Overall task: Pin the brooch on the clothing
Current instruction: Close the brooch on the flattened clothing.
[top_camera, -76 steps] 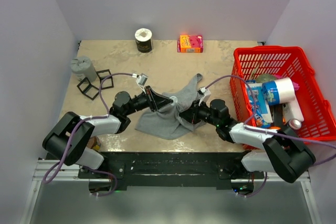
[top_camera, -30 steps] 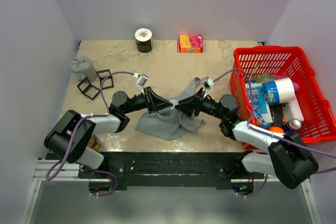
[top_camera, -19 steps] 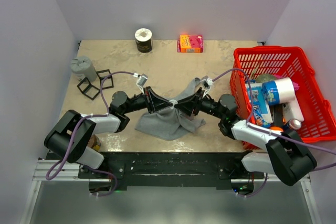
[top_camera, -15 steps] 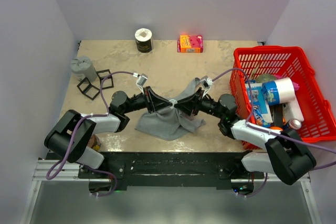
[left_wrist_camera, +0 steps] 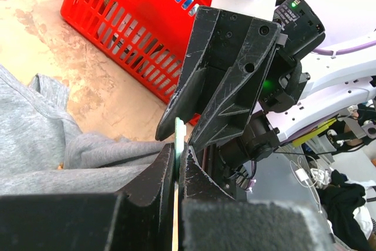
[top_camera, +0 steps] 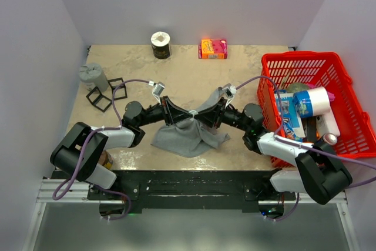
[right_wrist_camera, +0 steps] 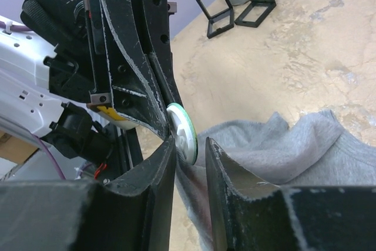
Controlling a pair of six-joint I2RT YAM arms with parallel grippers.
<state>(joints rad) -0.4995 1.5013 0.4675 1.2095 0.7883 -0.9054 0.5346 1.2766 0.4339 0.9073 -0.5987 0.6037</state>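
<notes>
The clothing (top_camera: 185,139), a grey tank top, lies crumpled mid-table, with a fold raised between the two arms. My left gripper (top_camera: 181,116) is shut on the brooch (left_wrist_camera: 177,129), a thin round disc seen edge-on in the left wrist view. In the right wrist view the brooch (right_wrist_camera: 183,130) shows a white back and a green rim. My right gripper (right_wrist_camera: 191,145) faces the left one tip to tip. Its jaws straddle the brooch and a fold of the clothing (right_wrist_camera: 282,151), with a narrow gap still showing beside the disc.
A red basket (top_camera: 267,63) full of packages and a paper roll stands at the right. Along the back are a dark roll (top_camera: 160,44) and an orange box (top_camera: 212,48). A grey cup (top_camera: 94,76) and black wire frames (top_camera: 107,93) sit at the left.
My right gripper has risen from the cloth, moved left to meet the left gripper and opened its jaws a little to straddle the brooch. The left gripper has stayed shut and nearly still.
</notes>
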